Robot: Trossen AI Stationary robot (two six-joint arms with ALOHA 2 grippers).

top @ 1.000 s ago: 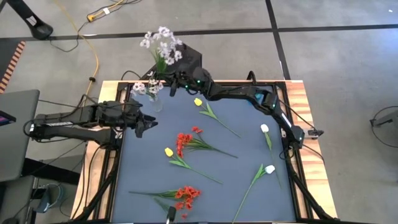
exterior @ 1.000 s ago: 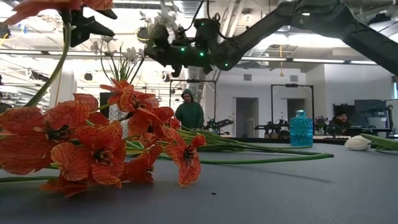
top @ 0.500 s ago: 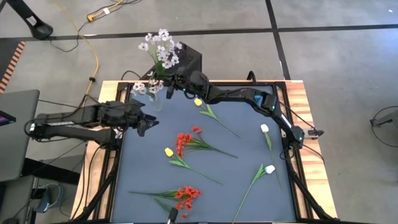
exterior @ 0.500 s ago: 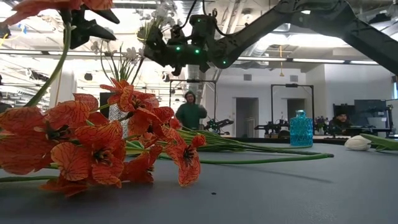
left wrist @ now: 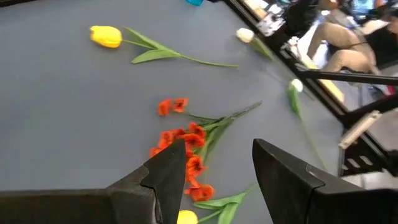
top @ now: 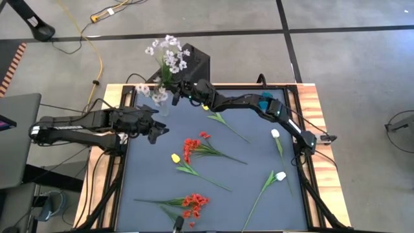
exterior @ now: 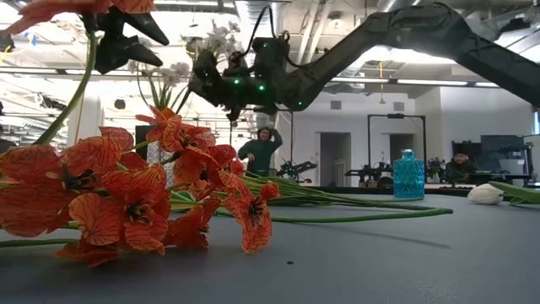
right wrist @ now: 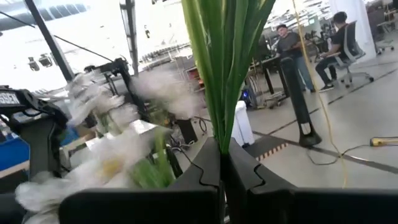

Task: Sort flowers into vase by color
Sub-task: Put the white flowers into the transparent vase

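Observation:
My right gripper (top: 176,88) reaches over the table's far left corner and is shut on a pale lilac-white sprig (top: 168,52). The sprig's blooms stand up past the far edge. Just below and to the left stands a clear vase (top: 160,105) that holds white blossoms (top: 145,91). My left gripper (top: 159,131) hangs open over the mat's left side, near that vase, with nothing between its fingers (left wrist: 168,180). Flat on the mat lie red blossom clusters (top: 191,147) (top: 194,203), yellow tulips (top: 206,106) (top: 174,158) and white tulips (top: 275,134) (top: 280,176). My right gripper pinches the sprig's bundle of green stems (right wrist: 220,127) between its two shut fingers, which lie across the stems. The stems rise upright above the fingers with the blooms (exterior: 221,32) on top. The sprig is lifted clear of the table; its lower end is hidden.
A blue glass vase (exterior: 407,175) stands at the far side of the mat, under my right arm. The red cluster (exterior: 126,203) at the near edge fills the low view's left. People (exterior: 261,152) stand in the room beyond the table.
My right gripper has gone down a little with the sprig; the sprig has stayed upright. My left gripper has edged toward the table's right, still open.

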